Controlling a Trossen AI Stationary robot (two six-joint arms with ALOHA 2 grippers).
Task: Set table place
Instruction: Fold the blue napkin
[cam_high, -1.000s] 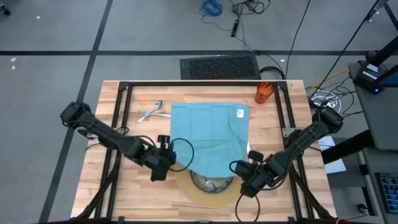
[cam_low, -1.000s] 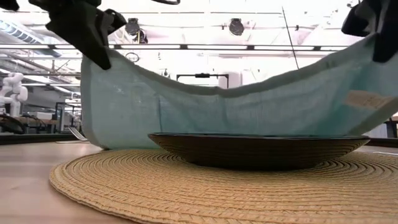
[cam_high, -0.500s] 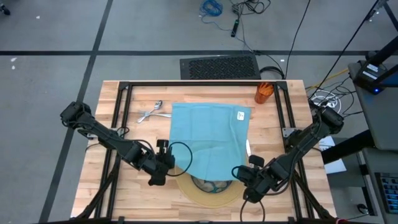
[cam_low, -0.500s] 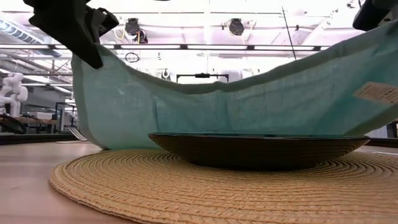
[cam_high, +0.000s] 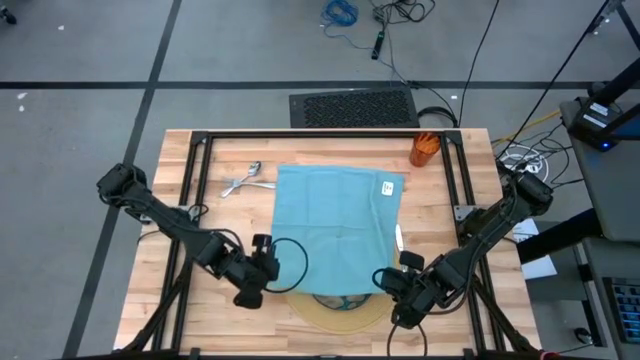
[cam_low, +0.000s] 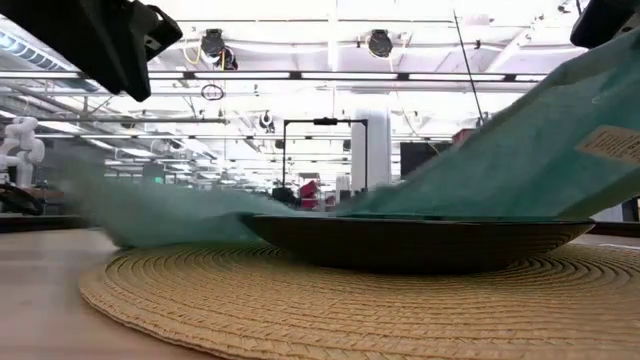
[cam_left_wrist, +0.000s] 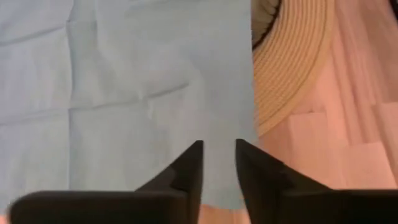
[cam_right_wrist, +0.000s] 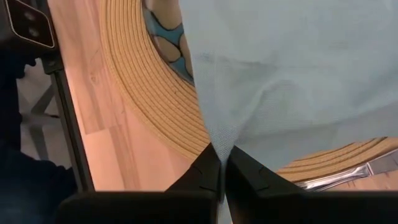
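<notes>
The teal napkin (cam_high: 335, 225) lies spread over the table (cam_high: 200, 290), and its near part covers the patterned bowl (cam_right_wrist: 165, 37) on the round tan mat (cam_high: 340, 315). My left gripper (cam_left_wrist: 219, 155) is open above the napkin's near-left edge (cam_left_wrist: 186, 124), with nothing between its fingers. My right gripper (cam_right_wrist: 222, 160) is shut on the napkin's near-right corner. In the low view the napkin's right side (cam_low: 520, 160) slopes up from the bowl (cam_low: 415, 240), while its left side (cam_low: 150, 215) lies low beside it. My right gripper pinches the napkin's near-right corner (cam_right_wrist: 217, 144) between its two fingertips, coming from above and slanting down. That corner is lifted clear. The cloth slopes up from the bowl's rim to the fingers, and the rest lies on the bowl and the table.
Silver cutlery (cam_high: 240, 182) lies at the table's far left, and an orange cup (cam_high: 425, 148) stands at the far right corner. Another silver piece (cam_right_wrist: 336, 177) lies on the mat's right edge, partly under the napkin. Black frame rails (cam_high: 185, 200) run along the table's sides.
My left gripper has opened and let go of the napkin's near-left corner while moving toward the table's near edge. That side of the cloth has fallen beside the bowl. The right corner has stayed lifted in my right gripper.
</notes>
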